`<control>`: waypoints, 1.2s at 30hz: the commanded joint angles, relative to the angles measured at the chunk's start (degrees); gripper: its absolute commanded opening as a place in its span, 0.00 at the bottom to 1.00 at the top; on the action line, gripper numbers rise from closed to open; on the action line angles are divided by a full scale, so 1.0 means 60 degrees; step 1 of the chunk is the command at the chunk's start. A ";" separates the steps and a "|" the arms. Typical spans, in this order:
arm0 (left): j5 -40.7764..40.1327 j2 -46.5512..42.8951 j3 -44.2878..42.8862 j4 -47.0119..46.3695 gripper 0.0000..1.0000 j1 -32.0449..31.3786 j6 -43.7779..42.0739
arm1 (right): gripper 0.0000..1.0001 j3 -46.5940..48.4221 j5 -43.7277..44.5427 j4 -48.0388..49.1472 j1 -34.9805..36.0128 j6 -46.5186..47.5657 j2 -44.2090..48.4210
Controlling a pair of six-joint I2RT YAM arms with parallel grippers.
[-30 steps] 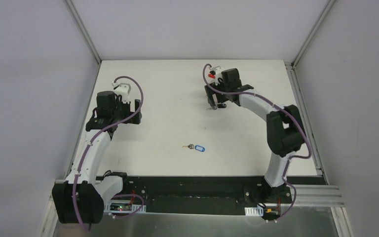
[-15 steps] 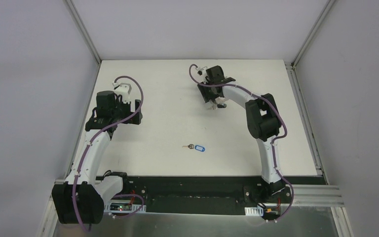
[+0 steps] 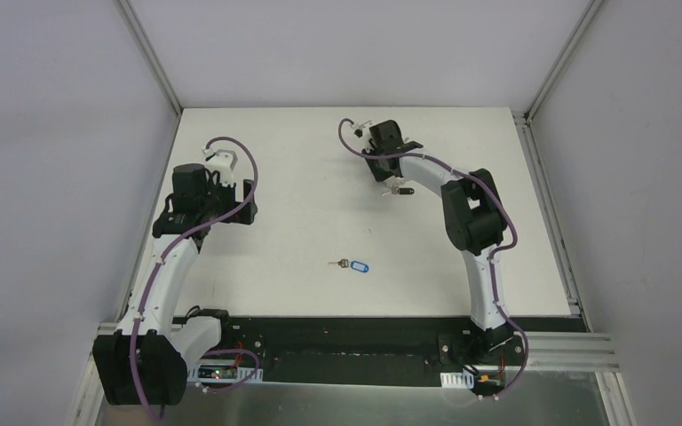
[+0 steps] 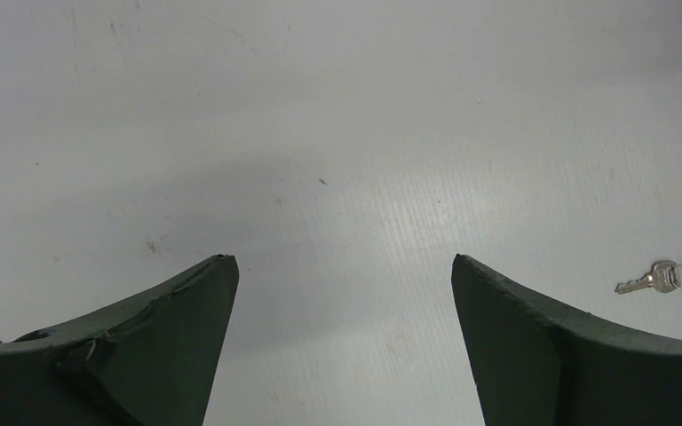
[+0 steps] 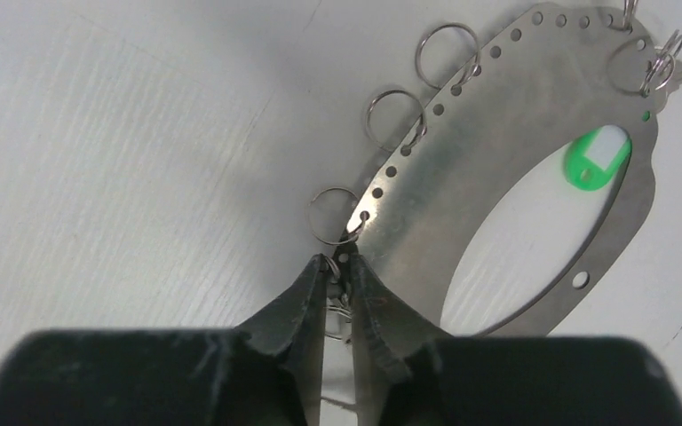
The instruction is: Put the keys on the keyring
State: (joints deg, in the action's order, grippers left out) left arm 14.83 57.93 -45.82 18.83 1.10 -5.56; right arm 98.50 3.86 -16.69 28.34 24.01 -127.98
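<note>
The step in hand looks like securing the keyring (image 5: 497, 115): the right gripper (image 5: 339, 264) has its fingers drawn nearly together, pinching the rim of this flat perforated oval plate where a small split ring (image 5: 336, 216) hangs just ahead of the tips. A thin wire loop shows in the slit between them. From the fingertips the plate's long axis runs away and to the right. More split rings sit along its left edge, and a green tag (image 5: 597, 158) shows through its central opening.

The left gripper (image 4: 344, 266) hovers over bare table (image 4: 320, 133) with its fingers (image 4: 178, 311) wide apart and nothing between them. The blue-tagged key (image 4: 666, 278) lies flat well outside its right finger. The key's long axis runs crosswise to the fingers' reach, with the blade tip pointing toward that finger and the tag away.

The next move probably calls for the left arm to swing right, drop over the key and close across its narrow width. The right's pinch on the plate must hold firm.
</note>
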 commanded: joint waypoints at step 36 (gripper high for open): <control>0.0457 -0.0309 -0.0273 0.0082 0.95 -0.0038 -0.0296 | 0.47 -0.4431 -0.0877 -0.1528 0.0104 0.1779 0.4174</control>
State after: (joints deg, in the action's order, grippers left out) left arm 16.27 57.28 -45.82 19.55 1.10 -6.42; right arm 69.14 -3.14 -24.23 28.77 29.82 -100.92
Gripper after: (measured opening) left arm 0.947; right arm 0.470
